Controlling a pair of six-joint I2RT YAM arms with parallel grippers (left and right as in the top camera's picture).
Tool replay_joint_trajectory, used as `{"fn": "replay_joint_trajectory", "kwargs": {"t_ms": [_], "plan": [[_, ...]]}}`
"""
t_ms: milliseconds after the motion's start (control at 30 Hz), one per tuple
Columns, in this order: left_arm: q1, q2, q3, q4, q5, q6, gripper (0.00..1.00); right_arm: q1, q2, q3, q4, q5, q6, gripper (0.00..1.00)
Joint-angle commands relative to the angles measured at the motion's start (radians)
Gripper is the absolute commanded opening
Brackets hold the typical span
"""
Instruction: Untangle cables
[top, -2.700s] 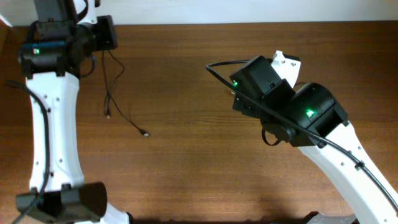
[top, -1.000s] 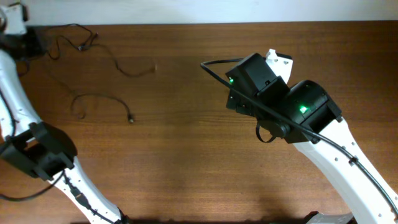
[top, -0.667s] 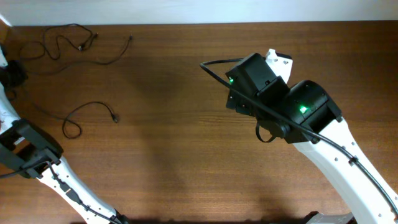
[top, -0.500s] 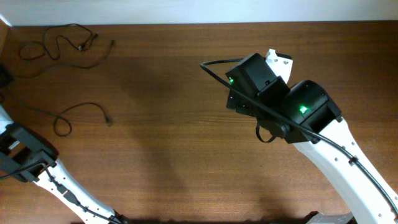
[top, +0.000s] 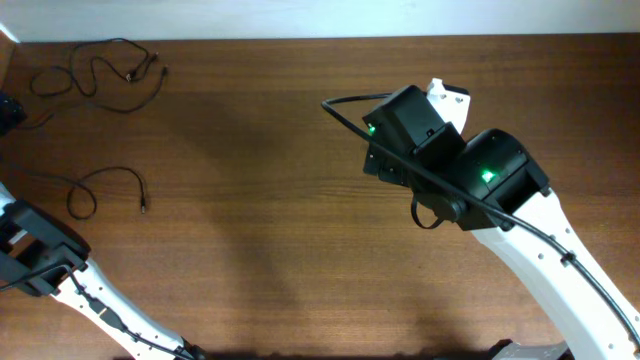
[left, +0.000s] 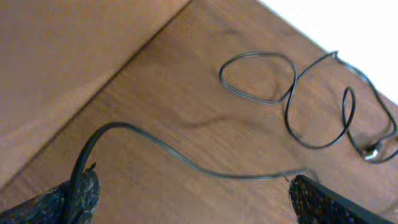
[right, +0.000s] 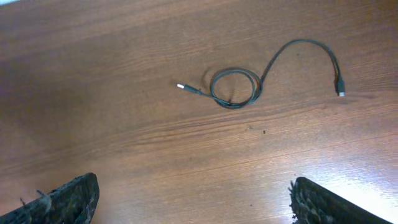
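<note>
Far left on the worktop (top: 300, 250), two cables (top: 115, 169) lie apart, and one strand (left: 186, 163) runs between the left gripper's (left: 193, 193) wide, released jaws. Over a third, looped cable (right: 255, 87) the right gripper's (right: 193, 199) jaws hang released too. Separating looks nearly done — next, grasp that loop and draw it straight.

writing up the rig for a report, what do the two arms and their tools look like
Both the left arm and right arm have white shells with boxy black joints. Green lights glow on the right arm's joints, and a black cable runs along it. The tool fingers are black and rough-textured.
</note>
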Motion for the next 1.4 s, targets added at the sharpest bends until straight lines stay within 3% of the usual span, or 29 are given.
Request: {"fn": "replay_joint_trajectory", "kwargs": {"t_ms": [0,67,133,300,367,467,567,633,733,900,1000,1033,1067,1233,1367], "plan": [[-0.007,0.010,0.010,-0.080,-0.156,-0.010,1.00,-0.002,0.004,0.000,-0.009,-0.009,-0.021,0.99],[-0.014,0.024,0.010,-0.144,-0.332,-0.003,0.88,-0.002,0.004,0.000,-0.008,-0.013,-0.021,0.99],[-0.018,0.029,0.009,-0.189,-0.479,-0.008,0.99,-0.002,0.004,0.000,-0.010,-0.013,-0.021,1.00],[-0.036,0.029,0.005,-0.214,-0.654,-0.042,0.99,-0.002,0.004,0.000,-0.010,-0.013,-0.021,1.00],[-0.044,0.029,0.005,-0.207,-0.510,-0.082,1.00,-0.002,0.004,0.000,-0.010,-0.013,-0.021,1.00],[-0.072,0.029,0.005,-0.199,-0.047,-0.082,0.90,-0.002,0.004,0.000,-0.010,-0.013,-0.021,1.00],[-0.127,0.029,0.005,-0.243,0.100,-0.090,1.00,-0.002,0.004,0.000,-0.010,-0.013,-0.021,1.00],[-0.192,0.028,0.005,-0.332,0.018,-0.098,0.99,-0.002,0.006,0.000,-0.010,-0.013,-0.021,1.00],[-0.313,0.020,0.006,-0.436,-0.229,-0.168,0.99,-0.002,0.028,0.000,-0.018,-0.013,-0.021,0.99],[-0.376,-0.077,0.006,-0.584,-0.217,-0.442,0.99,-0.002,0.080,0.000,-0.040,-0.013,-0.021,0.99],[-0.376,-0.075,0.006,-0.621,-0.053,-0.434,0.98,-0.003,0.080,0.000,-0.028,-0.013,-0.021,0.98],[-0.375,-0.075,0.006,-0.664,-0.079,-0.434,0.70,-0.004,0.080,0.000,-0.022,-0.013,-0.021,0.98],[-0.373,-0.074,0.004,-0.710,-0.122,-0.502,0.65,-0.005,0.080,0.000,-0.021,-0.013,-0.021,0.99],[-0.371,-0.072,-0.132,-0.717,-0.388,-0.729,0.69,-0.005,0.080,0.000,-0.026,-0.020,-0.021,0.98],[-0.371,-0.072,-0.245,-0.640,-0.414,-0.737,0.68,-0.005,0.080,0.000,-0.022,-0.023,-0.021,0.98]]}}
